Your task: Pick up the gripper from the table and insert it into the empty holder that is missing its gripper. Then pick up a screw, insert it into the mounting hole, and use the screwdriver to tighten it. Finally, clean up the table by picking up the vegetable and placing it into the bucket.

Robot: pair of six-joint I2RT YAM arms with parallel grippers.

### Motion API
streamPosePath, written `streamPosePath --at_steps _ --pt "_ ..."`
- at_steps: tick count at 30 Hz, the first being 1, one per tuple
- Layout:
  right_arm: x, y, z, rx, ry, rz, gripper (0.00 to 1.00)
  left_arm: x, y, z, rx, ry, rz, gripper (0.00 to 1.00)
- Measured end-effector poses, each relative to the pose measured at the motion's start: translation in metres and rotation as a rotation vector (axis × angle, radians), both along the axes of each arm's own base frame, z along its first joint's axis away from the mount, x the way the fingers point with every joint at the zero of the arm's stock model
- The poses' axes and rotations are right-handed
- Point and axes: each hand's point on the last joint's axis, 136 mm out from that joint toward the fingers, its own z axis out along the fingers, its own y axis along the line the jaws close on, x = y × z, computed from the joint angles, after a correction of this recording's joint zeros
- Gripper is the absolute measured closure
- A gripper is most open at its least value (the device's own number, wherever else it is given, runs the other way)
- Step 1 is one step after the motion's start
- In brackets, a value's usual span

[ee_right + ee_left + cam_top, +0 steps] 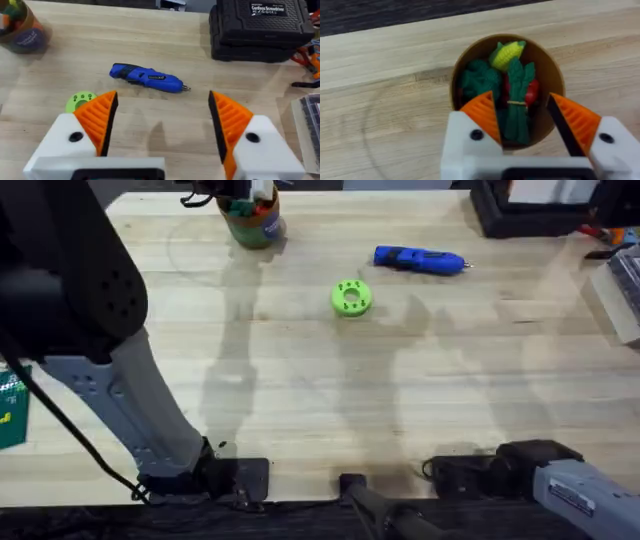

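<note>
The olive-brown bucket (pixel 255 226) stands at the table's far left. My left gripper (pixel 527 117) hangs open just above the bucket (pixel 545 65). The dark-green vegetable (pixel 517 102) lies inside it between my spread orange fingers (pixel 482 112), touching neither, among a toy corn cob and other green and red toys. The blue screwdriver (pixel 420 260) lies on the far middle of the table, ahead of my open right gripper (pixel 162 125). Both white finger bases (pixel 65 140) of each hand carry orange pads. The loose gripper piece and the screw are out of view.
A lime-green disc (pixel 351 297) with holes lies near the screwdriver (pixel 147 78). A black screwdriver case (pixel 530 205) sits at the far right, with a clear box (pixel 625 290) at the right edge. The right arm (pixel 560 475) rests low at the near right.
</note>
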Motion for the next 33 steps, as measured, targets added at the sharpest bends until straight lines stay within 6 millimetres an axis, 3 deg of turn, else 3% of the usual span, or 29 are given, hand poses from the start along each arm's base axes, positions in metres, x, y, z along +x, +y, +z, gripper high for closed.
streamPosePath --at_steps 2,7,12,18,28,33 --pt "0.0 0.0 0.0 0.0 0.0 0.0 0.01 -0.002 0.0 0.003 0.002 0.0 -0.002 0.219" --pt "0.0 0.0 0.0 0.0 0.0 0.0 0.01 -0.02 0.002 0.029 0.007 0.005 0.004 0.056" --pt "0.0 0.0 0.0 0.0 0.0 0.0 0.01 -0.06 0.006 0.084 0.023 -0.01 0.017 0.022" --pt "0.0 0.0 0.0 0.0 0.0 0.0 0.01 -0.13 0.012 0.137 0.045 0.012 0.034 0.015" --pt "0.0 0.0 0.0 0.0 0.0 0.0 0.01 -0.246 0.018 0.177 0.068 0.086 0.048 0.015" --pt "0.0 0.0 0.0 0.0 0.0 0.0 0.01 -0.286 0.021 0.193 0.079 0.063 0.058 0.015"
